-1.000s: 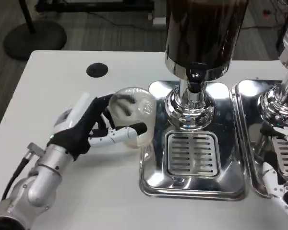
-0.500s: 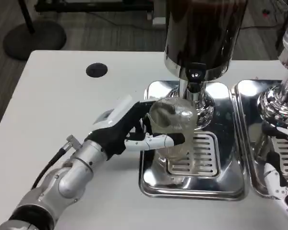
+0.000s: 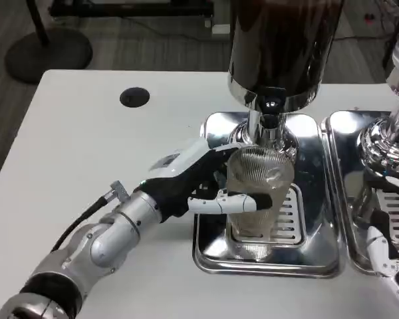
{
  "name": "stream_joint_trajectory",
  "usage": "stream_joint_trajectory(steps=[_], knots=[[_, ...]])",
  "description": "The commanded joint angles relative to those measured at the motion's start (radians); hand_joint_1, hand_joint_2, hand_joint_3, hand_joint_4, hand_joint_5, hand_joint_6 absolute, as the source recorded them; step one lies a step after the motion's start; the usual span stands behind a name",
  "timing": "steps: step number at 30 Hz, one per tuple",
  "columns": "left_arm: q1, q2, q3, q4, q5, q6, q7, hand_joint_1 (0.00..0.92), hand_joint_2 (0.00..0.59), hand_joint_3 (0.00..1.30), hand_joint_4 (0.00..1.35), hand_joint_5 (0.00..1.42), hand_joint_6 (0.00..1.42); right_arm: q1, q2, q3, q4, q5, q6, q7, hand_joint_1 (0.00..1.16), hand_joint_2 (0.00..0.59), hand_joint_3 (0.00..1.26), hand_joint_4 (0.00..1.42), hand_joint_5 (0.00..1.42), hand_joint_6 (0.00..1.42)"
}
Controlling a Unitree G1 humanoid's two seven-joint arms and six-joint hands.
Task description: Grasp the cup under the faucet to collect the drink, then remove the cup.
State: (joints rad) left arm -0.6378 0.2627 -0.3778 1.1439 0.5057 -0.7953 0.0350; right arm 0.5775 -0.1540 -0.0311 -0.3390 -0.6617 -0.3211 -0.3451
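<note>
Head view:
Cup: clear ribbed plastic, upright on the drip tray grille, directly under the faucet.
Left hand: fingers opening around the cup's side, releasing it.
Right hand: low at the frame's right edge by the second tray; its grip cannot be told.

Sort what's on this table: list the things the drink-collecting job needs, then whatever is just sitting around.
Job:
- cup, being released by left hand
- faucet
- dispenser tank
- drip tray

Sitting around:
- second dispenser
- right hand, near it
- black table grommet
</note>
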Motion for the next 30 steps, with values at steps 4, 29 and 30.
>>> stream_joint_trajectory(steps=[4,29,30], knots=[[-0.002,0.039,-0.015,-0.04,0.028,0.003,-0.011,0.082,0.076,0.18,0.15,0.29,0.35,-0.009,0.009,0.002,0.017,0.007,-0.002,-0.014,0.44,0.507,0.36,0.25,0.22,0.31],[0.153,0.199,0.09,-0.333,-0.08,-0.049,-0.034,0.04,0.05,0.09,0.0,0.08,0.18,-0.004,0.003,-0.003,0.009,0.02,-0.003,-0.002,0.46,0.498,0.37,0.25,0.22,0.32],[0.165,0.212,0.104,-0.357,-0.096,-0.055,-0.043,0.04,0.049,0.1,0.0,0.09,0.2,-0.006,0.002,-0.003,0.01,0.021,-0.003,-0.001,0.46,0.498,0.37,0.25,0.22,0.32]])
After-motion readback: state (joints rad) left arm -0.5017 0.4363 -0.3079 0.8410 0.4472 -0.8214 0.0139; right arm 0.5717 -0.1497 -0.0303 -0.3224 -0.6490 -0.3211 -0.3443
